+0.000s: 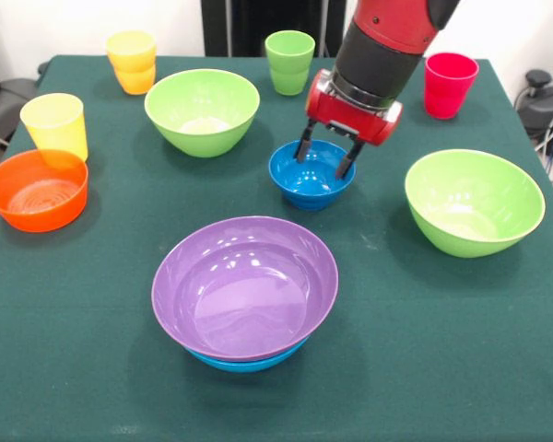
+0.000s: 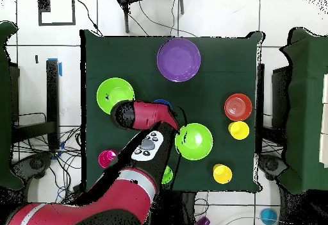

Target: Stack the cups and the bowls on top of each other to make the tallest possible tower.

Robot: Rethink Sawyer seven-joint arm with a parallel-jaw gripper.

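Straddling the far rim of the small blue bowl, pincer widely parted, one finger inside, one outside, not yet clamping. Sitting nearer the camera than the pincer: tower, purple nested over blue, awaiting it.

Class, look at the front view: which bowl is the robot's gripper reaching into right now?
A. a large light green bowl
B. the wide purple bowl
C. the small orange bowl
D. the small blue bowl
D: the gripper hangs with its open fingers dipping over the rim of the small blue bowl, at the table's middle.
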